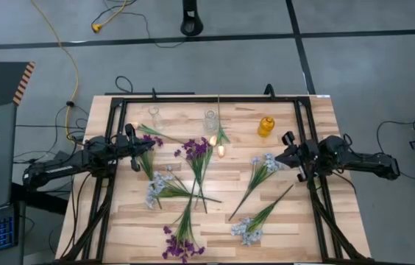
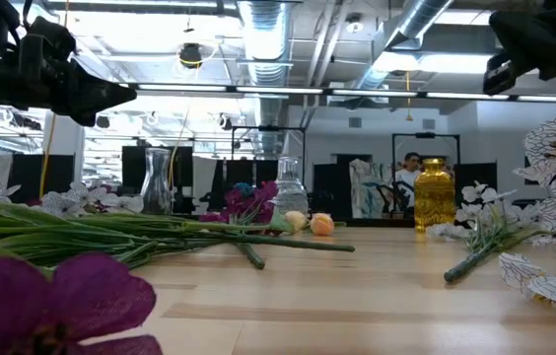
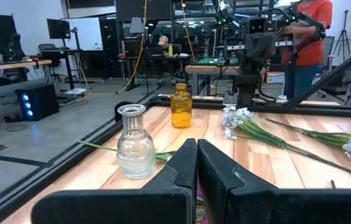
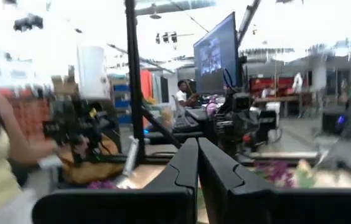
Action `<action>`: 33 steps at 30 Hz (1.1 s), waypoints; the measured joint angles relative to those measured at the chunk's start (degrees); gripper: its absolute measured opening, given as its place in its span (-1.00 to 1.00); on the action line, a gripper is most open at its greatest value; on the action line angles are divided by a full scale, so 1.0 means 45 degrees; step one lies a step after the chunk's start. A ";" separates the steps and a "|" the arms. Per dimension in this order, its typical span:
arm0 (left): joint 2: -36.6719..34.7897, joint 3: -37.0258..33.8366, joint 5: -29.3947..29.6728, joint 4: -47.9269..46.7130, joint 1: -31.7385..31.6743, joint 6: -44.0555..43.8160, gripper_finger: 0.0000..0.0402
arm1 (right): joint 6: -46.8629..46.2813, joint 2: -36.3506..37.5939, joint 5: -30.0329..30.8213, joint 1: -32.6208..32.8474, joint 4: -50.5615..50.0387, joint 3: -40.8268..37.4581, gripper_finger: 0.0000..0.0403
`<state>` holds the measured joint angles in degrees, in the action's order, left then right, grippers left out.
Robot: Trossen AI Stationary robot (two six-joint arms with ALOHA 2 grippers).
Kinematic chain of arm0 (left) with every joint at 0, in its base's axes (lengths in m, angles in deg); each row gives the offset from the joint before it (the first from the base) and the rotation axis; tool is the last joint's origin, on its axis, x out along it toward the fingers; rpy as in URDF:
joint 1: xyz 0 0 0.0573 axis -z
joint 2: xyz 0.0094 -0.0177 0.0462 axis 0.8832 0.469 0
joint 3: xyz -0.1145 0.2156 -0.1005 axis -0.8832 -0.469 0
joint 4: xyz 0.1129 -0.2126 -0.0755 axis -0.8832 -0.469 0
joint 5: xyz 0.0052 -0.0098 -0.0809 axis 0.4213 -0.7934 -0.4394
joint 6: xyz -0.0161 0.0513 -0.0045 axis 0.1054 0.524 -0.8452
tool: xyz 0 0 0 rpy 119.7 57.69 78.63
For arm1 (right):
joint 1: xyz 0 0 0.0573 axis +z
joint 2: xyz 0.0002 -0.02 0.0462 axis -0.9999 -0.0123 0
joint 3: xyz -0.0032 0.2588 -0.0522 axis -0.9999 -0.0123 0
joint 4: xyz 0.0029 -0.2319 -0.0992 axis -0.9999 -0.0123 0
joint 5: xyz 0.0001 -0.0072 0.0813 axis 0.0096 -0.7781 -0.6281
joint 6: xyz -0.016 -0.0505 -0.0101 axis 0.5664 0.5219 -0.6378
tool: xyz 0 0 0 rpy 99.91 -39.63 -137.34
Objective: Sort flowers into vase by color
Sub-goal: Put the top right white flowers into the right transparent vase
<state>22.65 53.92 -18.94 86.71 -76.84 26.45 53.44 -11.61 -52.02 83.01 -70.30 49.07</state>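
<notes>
The wooden table (image 1: pixel 296 221) carries scattered flowers (image 1: pixel 193 158): purple, pale blue-white and peach sprigs lie flat on the boards around the middle clear vase (image 1: pixel 210 119), none standing in any vase. The left gripper (image 1: pixel 132 153) hovers well to that vase's left, fingers pressed together, holding nothing. The right gripper (image 1: pixel 293 156) hovers well to its right, fingers likewise closed and empty. An amber vase (image 1: pixel 265 126) stands near the clear one's right, a second clear vase (image 1: pixel 154 115) to its left.
</notes>
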 joint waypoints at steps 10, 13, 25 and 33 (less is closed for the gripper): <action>-0.0004 0.0000 0.0000 0.0000 0.0001 -0.0231 -1.00 | -0.4285 -0.0031 0.1433 -0.0005 0.0303 0.0010 -0.62; 0.0001 0.0000 0.0000 0.0000 -0.0004 -0.0245 -1.00 | -0.4910 -0.0039 0.1480 -0.0005 0.0290 0.0010 -0.47; -0.0004 0.0000 0.0000 0.0000 0.0001 -0.0253 -1.00 | -0.5534 -0.0034 0.1909 -0.0005 0.0560 0.0015 0.24; -0.0004 0.0000 0.0000 0.0000 -0.0001 -0.0255 -1.00 | -0.5509 -0.0034 0.2459 -0.0005 0.1278 0.0028 0.29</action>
<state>22.64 53.92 -18.94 86.71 -76.85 25.31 28.65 -11.76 -40.95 82.99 -64.55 49.19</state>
